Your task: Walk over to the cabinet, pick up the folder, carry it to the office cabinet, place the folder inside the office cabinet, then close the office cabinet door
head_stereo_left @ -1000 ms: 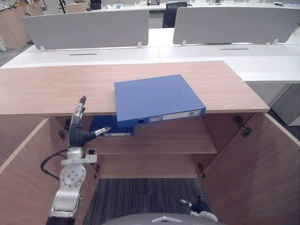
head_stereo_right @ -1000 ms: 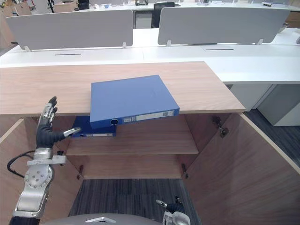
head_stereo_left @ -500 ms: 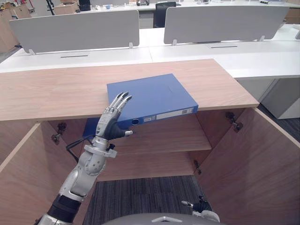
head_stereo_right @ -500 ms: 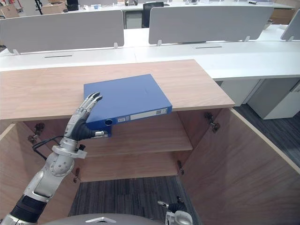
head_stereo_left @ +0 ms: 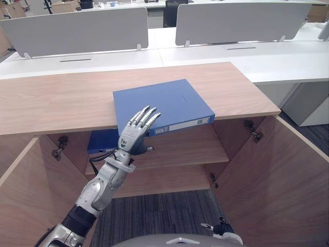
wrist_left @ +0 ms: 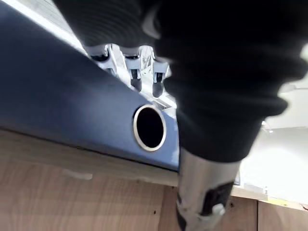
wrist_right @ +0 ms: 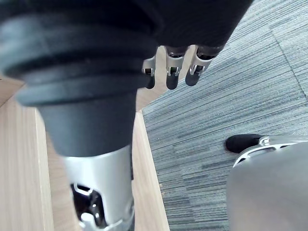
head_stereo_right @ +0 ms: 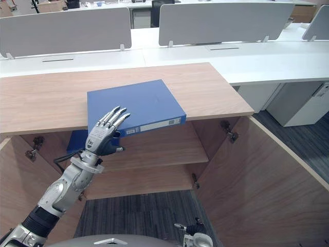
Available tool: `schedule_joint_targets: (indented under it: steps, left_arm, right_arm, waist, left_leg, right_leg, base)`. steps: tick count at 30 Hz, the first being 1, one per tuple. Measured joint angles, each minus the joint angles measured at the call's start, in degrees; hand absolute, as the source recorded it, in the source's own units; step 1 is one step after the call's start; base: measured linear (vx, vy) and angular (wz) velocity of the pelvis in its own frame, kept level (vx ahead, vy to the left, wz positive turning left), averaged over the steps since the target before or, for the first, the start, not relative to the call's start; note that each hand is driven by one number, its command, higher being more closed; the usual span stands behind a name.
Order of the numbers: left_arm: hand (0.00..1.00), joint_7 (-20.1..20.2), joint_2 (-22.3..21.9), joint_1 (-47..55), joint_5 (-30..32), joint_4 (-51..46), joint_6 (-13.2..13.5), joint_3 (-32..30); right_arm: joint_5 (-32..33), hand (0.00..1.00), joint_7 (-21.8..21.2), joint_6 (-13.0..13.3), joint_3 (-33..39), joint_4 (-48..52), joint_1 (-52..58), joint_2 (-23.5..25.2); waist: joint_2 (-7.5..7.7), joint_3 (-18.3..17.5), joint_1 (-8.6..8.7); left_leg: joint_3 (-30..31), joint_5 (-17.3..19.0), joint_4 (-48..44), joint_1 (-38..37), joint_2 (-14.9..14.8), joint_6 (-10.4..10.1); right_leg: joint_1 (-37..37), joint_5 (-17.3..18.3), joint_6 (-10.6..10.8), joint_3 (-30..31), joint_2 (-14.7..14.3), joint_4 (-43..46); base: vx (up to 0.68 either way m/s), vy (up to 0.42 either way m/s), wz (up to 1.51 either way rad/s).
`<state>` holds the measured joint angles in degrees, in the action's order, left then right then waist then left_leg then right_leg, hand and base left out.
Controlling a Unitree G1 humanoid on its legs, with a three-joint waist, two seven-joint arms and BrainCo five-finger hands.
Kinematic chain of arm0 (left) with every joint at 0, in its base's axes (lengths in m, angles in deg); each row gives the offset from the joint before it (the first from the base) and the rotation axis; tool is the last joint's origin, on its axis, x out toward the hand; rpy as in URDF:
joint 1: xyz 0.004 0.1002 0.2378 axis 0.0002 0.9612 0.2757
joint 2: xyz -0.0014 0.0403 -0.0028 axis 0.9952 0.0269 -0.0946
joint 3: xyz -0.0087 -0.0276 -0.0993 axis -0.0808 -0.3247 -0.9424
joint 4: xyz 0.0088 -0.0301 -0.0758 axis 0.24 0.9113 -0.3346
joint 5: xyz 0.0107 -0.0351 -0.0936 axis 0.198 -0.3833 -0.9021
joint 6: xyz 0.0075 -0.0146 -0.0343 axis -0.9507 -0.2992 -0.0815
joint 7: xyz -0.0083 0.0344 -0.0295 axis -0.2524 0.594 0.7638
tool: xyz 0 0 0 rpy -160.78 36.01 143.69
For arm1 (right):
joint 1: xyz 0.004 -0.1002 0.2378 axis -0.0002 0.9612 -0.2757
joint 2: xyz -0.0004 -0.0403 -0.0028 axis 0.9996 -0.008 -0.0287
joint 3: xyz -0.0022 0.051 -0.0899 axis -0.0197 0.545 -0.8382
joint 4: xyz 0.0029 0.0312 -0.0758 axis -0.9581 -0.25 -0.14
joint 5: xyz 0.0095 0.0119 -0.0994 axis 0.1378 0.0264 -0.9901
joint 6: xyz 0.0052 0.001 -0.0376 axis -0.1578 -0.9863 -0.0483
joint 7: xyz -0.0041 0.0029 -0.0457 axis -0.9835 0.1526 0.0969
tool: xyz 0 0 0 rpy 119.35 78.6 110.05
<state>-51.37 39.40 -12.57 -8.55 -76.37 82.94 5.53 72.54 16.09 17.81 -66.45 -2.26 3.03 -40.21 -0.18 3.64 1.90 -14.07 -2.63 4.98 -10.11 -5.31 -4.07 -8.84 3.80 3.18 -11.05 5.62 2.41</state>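
I see the blue folder (head_stereo_left: 164, 103) lying flat on the wooden cabinet top (head_stereo_left: 61, 100), its spine overhanging the front edge, with my left hand (head_stereo_left: 134, 135) resting straight, spread fingers on its near corner, my right hand (wrist_right: 170, 77) hanging relaxed over grey carpet (head_stereo_left: 154, 216), white desks (head_stereo_left: 205, 54) behind, and the spine label (head_stereo_left: 187, 123) too small to read.

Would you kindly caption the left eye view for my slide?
Left hand, fingers straight, at the blue folder overhanging the cabinet top.
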Motion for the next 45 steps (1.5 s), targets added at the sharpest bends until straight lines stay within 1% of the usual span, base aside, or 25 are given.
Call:
schedule_joint_targets:
  steps: [8,9,14,16,21,22,25,27,31,38,39,41,45]
  left_arm:
    - [0.00,-1.2,-1.5,-0.1,2.2,1.4,-1.4,-0.2]
    - [1.00,-1.2,-1.5,-0.1,2.3,1.4,-1.6,-0.2]
    - [1.00,-1.3,-1.9,-0.1,2.8,1.4,-2.3,-1.5]
    - [1.00,-2.5,-2.7,-0.6,3.3,1.4,-2.7,-3.2]
    - [1.00,-3.8,-2.2,-1.0,4.2,1.4,-2.7,-6.9]
    - [1.00,-3.8,-2.0,-1.2,4.5,1.4,-2.8,-7.4]
    - [1.00,-3.8,0.6,-2.5,5.0,1.4,-3.2,-9.2]
    - [1.00,-3.9,2.0,-3.0,5.7,1.4,-3.8,-10.6]
    - [1.00,-3.9,2.3,-3.0,5.7,1.4,-4.4,-12.4]
    - [1.00,-3.8,2.4,-2.9,5.4,0.7,-4.0,-12.5]
    - [1.00,-3.7,2.4,-2.7,4.5,-0.4,-3.8,-12.4]
    - [1.00,-3.7,2.4,-2.4,3.1,-2.1,-2.8,-12.1]
    - [1.00,-3.5,2.0,-2.1,0.6,-5.1,-0.7,-9.3]
  right_arm:
    - [0.5,0.00,-0.1,-0.2,0.1,0.0,0.4,0.1]
    - [0.6,0.00,-0.1,-0.2,0.1,0.0,0.4,0.1]
    - [1.1,0.00,-0.2,-0.2,0.1,0.0,0.4,0.1]
    - [1.2,0.00,-0.3,-0.5,0.1,0.0,0.4,0.1]
    - [3.4,0.00,-1.4,-1.0,0.2,0.0,0.4,0.1]
    - [3.4,0.00,-1.4,-1.0,0.2,0.0,0.4,0.1]
    - [3.5,0.00,-1.8,-1.0,0.2,0.0,0.5,0.1]
    - [4.7,0.00,-2.5,-1.0,0.3,0.1,0.6,0.2]
    - [5.0,0.00,-2.5,-1.0,0.4,0.1,0.6,0.2]
    - [5.0,0.00,-2.5,-0.9,1.3,0.1,0.6,0.2]
    - [5.0,0.00,-2.5,-0.9,1.3,0.1,0.6,0.2]
    - [5.0,0.00,-2.5,-0.9,1.2,0.2,0.6,0.1]
    - [5.0,0.00,-2.4,-0.7,0.1,0.3,0.5,0.0]
  waist:
    - [0.28,-0.2,0.09]
    - [0.28,-0.2,0.13]
    - [0.27,-0.2,0.35]
    - [0.30,-0.2,0.41]
    - [0.27,-0.3,0.72]
    - [0.28,-0.4,0.77]
    - [0.27,-0.4,0.97]
    - [0.30,-0.6,1.15]
    - [0.17,-0.7,1.36]
    - [0.12,-0.8,1.38]
    - [0.12,-0.8,1.39]
    - [0.10,-0.8,1.34]
    - [0.05,-0.8,1.32]
  left_leg:
    - [0.0,0.0,0.0,0.0,0.0,0.0]
    - [0.0,0.0,0.0,0.0,0.0,0.0]
    - [0.0,0.0,0.0,0.0,0.0,0.0]
    - [0.0,0.0,0.0,0.0,0.0,0.0]
    - [-0.1,0.0,0.0,0.0,0.0,0.0]
    - [-0.1,0.0,0.0,0.0,0.0,0.0]
    - [-0.1,0.0,0.0,0.0,0.0,0.0]
    - [-0.2,0.0,0.0,0.0,0.0,0.0]
    - [-0.3,0.0,0.0,0.0,0.0,0.0]
    - [-0.3,0.0,0.0,0.0,0.0,0.0]
    - [-0.3,0.1,0.0,0.1,0.0,0.0]
    - [-0.3,0.1,0.0,0.1,0.0,0.0]
    - [-0.5,0.2,0.0,0.0,0.0,0.0]
  right_leg:
    - [-0.1,-0.1,0.0,0.0,0.0,-0.2]
    - [-0.1,-0.1,0.0,0.0,0.0,-0.2]
    - [-0.1,-0.2,0.0,0.0,0.0,-0.3]
    - [-0.1,-0.2,0.0,0.0,0.0,-0.3]
    - [-0.2,-0.3,0.2,0.0,0.0,-0.5]
    - [-0.2,-0.3,0.2,0.0,0.0,-0.5]
    - [-0.5,-0.5,0.2,0.0,0.0,-1.1]
    - [-0.5,-0.6,0.2,0.1,0.0,-1.3]
    - [-0.5,-0.8,0.3,0.2,-0.1,-1.5]
    - [-0.5,-0.8,0.2,0.3,-0.1,-1.5]
    - [-0.5,-0.8,0.2,0.3,-0.1,-1.5]
    - [-0.5,-0.8,0.2,0.4,-0.1,-1.5]
    - [-0.4,-0.8,0.2,0.6,-0.1,-1.5]
  base:
    - [0.00,0.000,0.00]
    - [0.00,0.000,0.00]
    - [0.00,0.000,0.00]
    - [0.00,0.000,0.00]
    - [0.00,0.000,0.00]
    - [0.00,0.000,0.00]
    - [0.00,0.000,0.00]
    - [0.00,0.000,0.00]
    - [0.00,0.000,0.00]
    - [0.00,0.000,0.00]
    - [0.00,0.000,0.00]
    - [0.00,0.000,0.00]
    - [0.00,0.001,-0.01]
